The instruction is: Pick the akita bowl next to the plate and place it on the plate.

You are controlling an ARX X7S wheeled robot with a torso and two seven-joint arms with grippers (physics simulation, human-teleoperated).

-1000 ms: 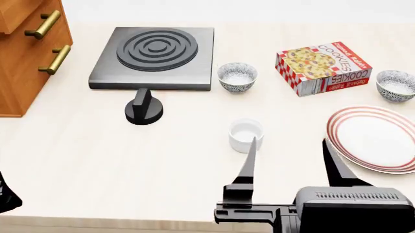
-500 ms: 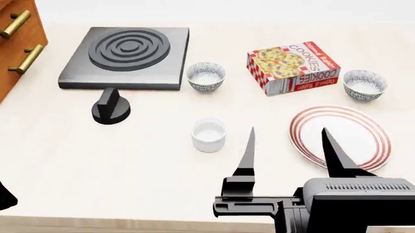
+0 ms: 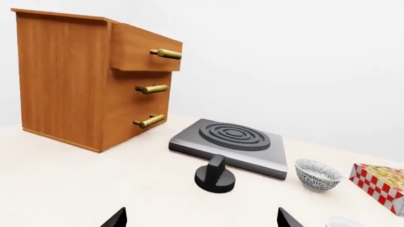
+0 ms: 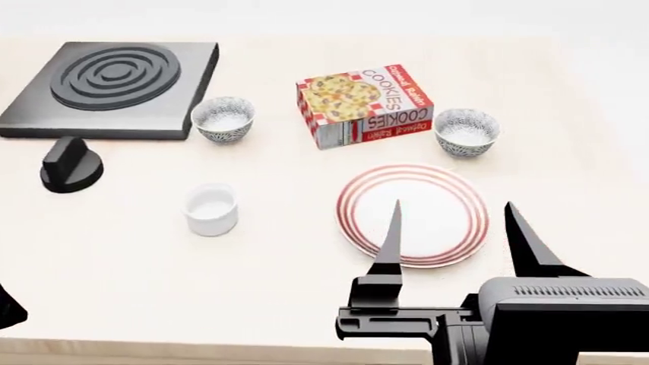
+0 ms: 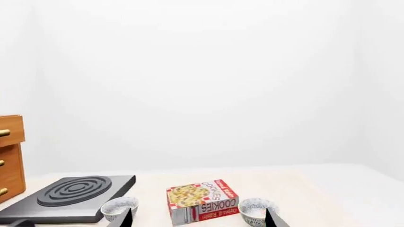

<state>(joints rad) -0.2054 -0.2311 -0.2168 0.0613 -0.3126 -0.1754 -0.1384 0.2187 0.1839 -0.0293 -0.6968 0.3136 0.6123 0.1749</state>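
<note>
Right claw (image 4: 451, 242): low centre-right of the head view, its two dark fingers spread wide apart and holding nothing; it hangs in front of the plate, not touching it as far as I can tell.
Left claw (image 3: 200, 218): only two finger tips show at the lower edge of the left wrist view, well apart, so it is open and empty.
Plate (image 4: 413, 214): red-ringed, lying flat on the bench (image 4: 254, 251) in the lower middle of the head view, bare, right behind the right claw's fingers.
Target bowl (image 4: 466, 131): the patterned bowl at upper right of the plate, near its rim but apart from it, upright, not yet picked.
Cookie box (image 4: 364, 104): upper centre, just left of that bowl, close enough to crowd a finger on that side.
Second bowl (image 4: 223, 119): same pattern, upper left, beside the burner (image 4: 109, 77); well apart from the plate.
White cup (image 4: 212, 208): plain, left of the plate.
Knob (image 4: 71, 163): far left, out of the way.
Risk, wrong pick: the two bowls look alike, so reaching left would take the one by the burner.
Risk, clipped box: a wide-open approach may shove the cookie box or tip the bowl.
Risk, rim grip: a shallow pinch on the thin wall could slip during the lift.
</note>
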